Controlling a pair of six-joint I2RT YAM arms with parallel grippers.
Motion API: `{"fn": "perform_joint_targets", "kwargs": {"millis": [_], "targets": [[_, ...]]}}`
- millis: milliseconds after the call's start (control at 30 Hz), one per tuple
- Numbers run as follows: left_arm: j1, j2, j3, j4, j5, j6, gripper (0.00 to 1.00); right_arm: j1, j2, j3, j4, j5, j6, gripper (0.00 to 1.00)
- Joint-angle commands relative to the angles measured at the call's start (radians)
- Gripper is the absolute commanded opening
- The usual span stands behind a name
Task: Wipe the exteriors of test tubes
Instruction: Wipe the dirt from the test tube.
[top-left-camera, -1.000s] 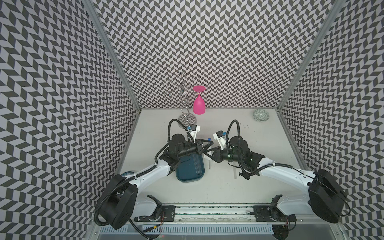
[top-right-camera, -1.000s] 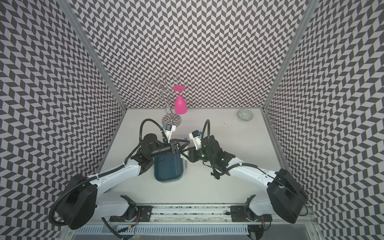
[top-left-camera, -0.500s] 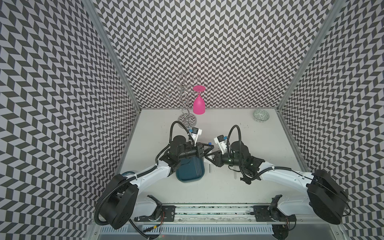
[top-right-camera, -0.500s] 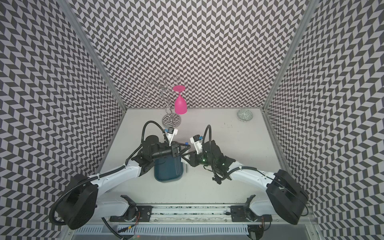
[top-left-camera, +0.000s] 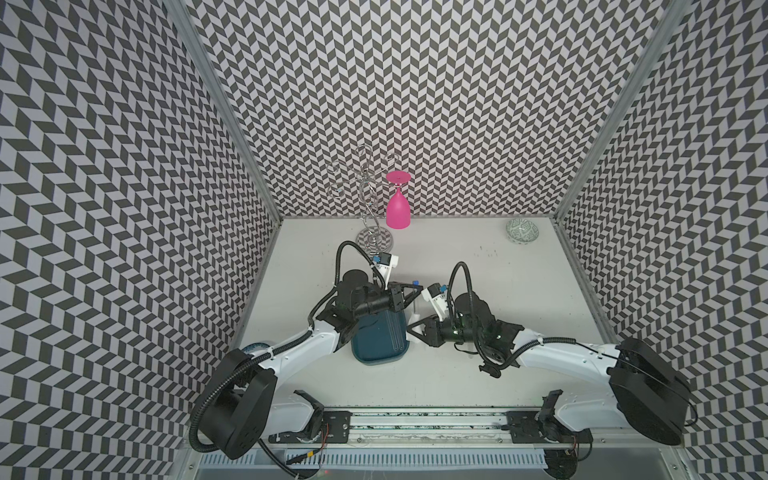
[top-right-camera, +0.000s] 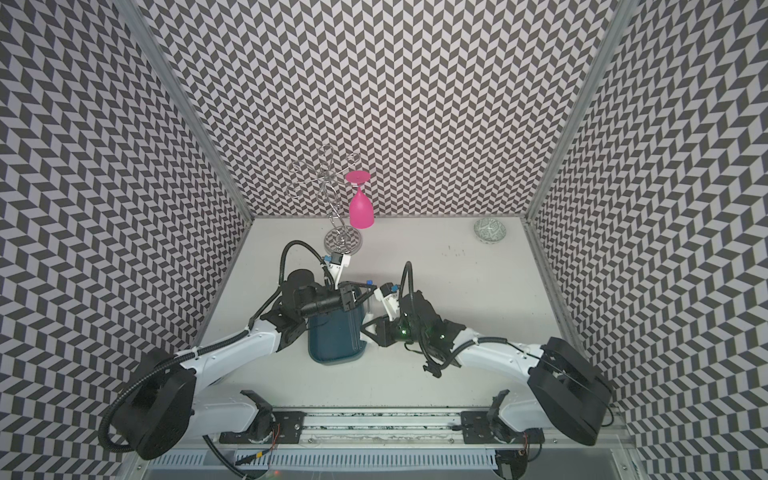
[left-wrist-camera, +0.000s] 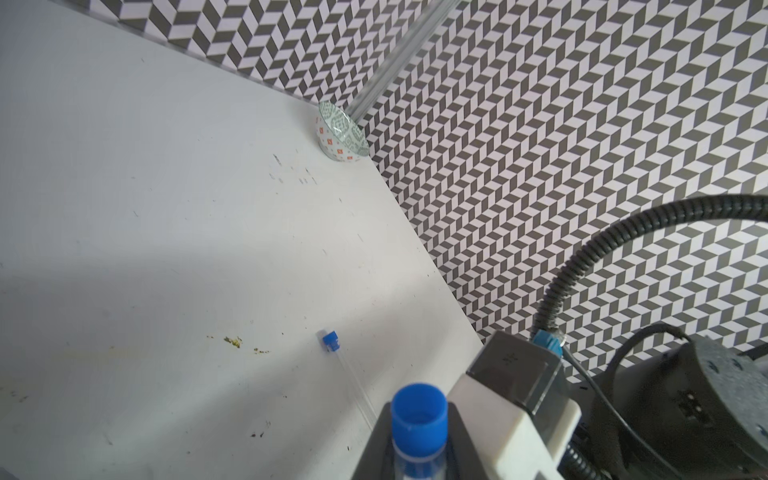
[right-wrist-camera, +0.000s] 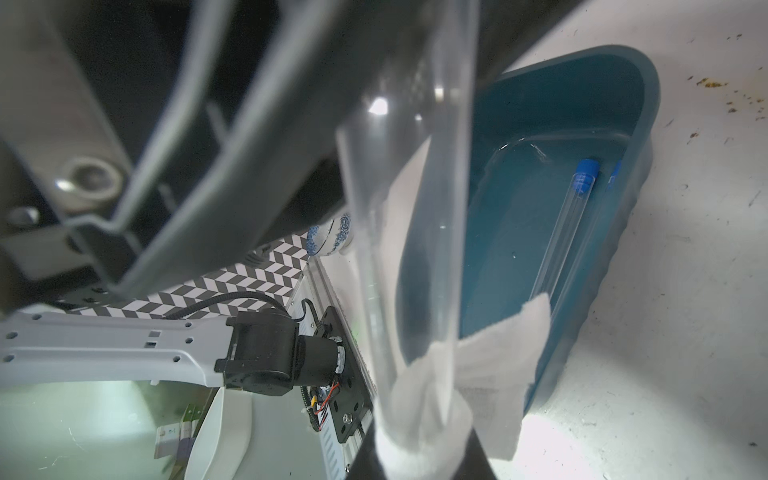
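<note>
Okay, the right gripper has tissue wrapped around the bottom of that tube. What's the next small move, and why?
Probably slide the right gripper with the tissue along the held test tube away from its blue cap. The tissue wraps only the tube's round end, the left gripper is shut on it just below the cap, and the clear length between them is bare.

Overhead stereo pair, two close wrist views

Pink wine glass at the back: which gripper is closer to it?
Left. The left gripper, shut on a test tube, is in front of the pink wine glass; the right gripper, shut on tissue around that tube, sits farther toward the front.
</note>
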Motion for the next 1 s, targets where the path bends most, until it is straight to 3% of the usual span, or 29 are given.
{"fn": "perform_joint_targets", "kwargs": {"millis": [0, 233, 400, 667, 967], "targets": [[-0.003, -0.013, 0.003, 0.01, 0.003, 0.015, 0.19, -0.045, 0.012, 0.093, 0.082, -0.046, -0.045, 0.18], [-0.002, -0.025, 0.001, 0.005, -0.003, 0.018, 0.19, -0.082, 0.059, 0.188, 0.033, -0.082, -0.1, 0.18], [0.011, -0.021, 0.006, 0.003, 0.0, 0.021, 0.19, -0.064, 0.03, 0.101, 0.056, -0.086, -0.067, 0.18], [0.053, -0.031, -0.003, -0.003, 0.014, 0.026, 0.19, 0.05, -0.021, -0.055, 0.089, -0.028, 0.017, 0.18], [0.053, -0.048, -0.013, -0.012, 0.012, 0.027, 0.19, 0.08, -0.013, -0.072, 0.123, -0.008, 0.043, 0.18]]}}
